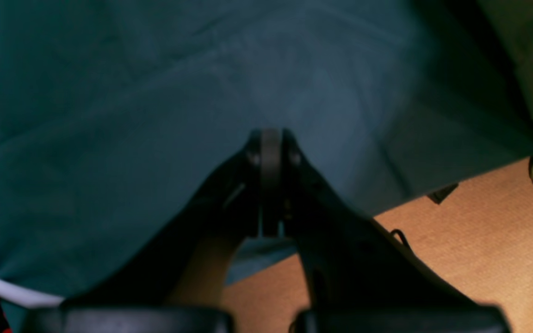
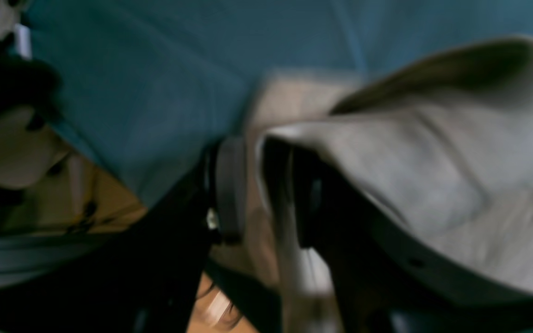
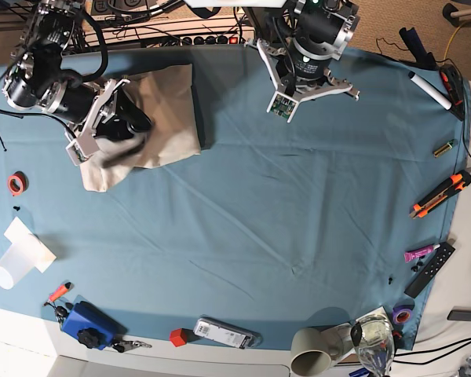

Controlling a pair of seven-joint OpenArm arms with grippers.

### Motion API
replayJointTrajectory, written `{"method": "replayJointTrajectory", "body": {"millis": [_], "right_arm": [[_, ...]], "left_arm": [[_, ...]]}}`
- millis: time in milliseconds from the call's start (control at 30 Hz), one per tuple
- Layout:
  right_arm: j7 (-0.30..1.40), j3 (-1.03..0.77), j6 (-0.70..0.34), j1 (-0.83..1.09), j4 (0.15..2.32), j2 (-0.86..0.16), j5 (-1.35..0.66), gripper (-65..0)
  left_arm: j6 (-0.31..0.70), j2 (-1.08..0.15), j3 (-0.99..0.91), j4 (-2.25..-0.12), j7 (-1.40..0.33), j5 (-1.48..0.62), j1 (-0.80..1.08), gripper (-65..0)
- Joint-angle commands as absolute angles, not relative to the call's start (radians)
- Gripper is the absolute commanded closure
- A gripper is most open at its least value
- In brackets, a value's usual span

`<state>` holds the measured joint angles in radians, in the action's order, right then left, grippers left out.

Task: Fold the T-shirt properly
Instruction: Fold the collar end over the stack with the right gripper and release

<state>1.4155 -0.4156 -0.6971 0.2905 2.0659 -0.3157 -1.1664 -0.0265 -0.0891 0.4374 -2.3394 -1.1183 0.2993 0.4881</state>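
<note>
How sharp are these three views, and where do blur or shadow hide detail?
Base view: sharp and evenly lit. Right wrist view: motion-smeared, with the beige cotton T-shirt draped over the right gripper, whose fingers are soft-edged. Left wrist view: dim and soft, the left gripper a dark silhouette over the teal-blue table cloth.

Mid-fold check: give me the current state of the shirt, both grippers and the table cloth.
T-shirt: loosely crumpled, partly lifted, one corner bunched at the right gripper.
Right gripper: jaws partly apart, shirt fabric between them.
Left gripper: shut, empty, above bare cloth.
Table cloth: spread flat, lightly creased.
</note>
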Motion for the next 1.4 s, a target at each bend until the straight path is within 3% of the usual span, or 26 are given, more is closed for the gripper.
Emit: {"method": "replayJointTrajectory", "body": {"millis": [0, 400, 600, 1100, 1367], "right_arm": [[1.396, -0.422, -0.698, 0.283, 2.111, -0.330, -1.166, -17.7], [1.396, -0.453, -0.698, 0.285, 2.199, -0.329, -1.122, -17.6], [1.378, -0.541, -0.698, 0.286, 2.178, -0.327, -0.966, -17.6], [1.396, -0.313, -0.698, 0.285, 1.706, -0.327, -0.951, -17.6], [1.396, -0.342, -0.698, 0.281, 1.875, -0.329, -1.150, -17.6]], "left_arm": [[-0.030, -0.084, 0.440, -2.356, -1.100, 0.303, 0.494, 0.0], [-0.030, -0.083, 0.440, -2.356, -1.100, 0.303, 0.532, 0.0], [-0.030, -0.083, 0.440, -2.356, -1.100, 0.303, 0.532, 0.0], [-0.030, -0.083, 0.440, -2.356, -1.099, 0.300, 0.532, 0.0], [-0.027, -0.084, 0.440, -2.356, -1.099, 0.300, 0.532, 0.0]]}}
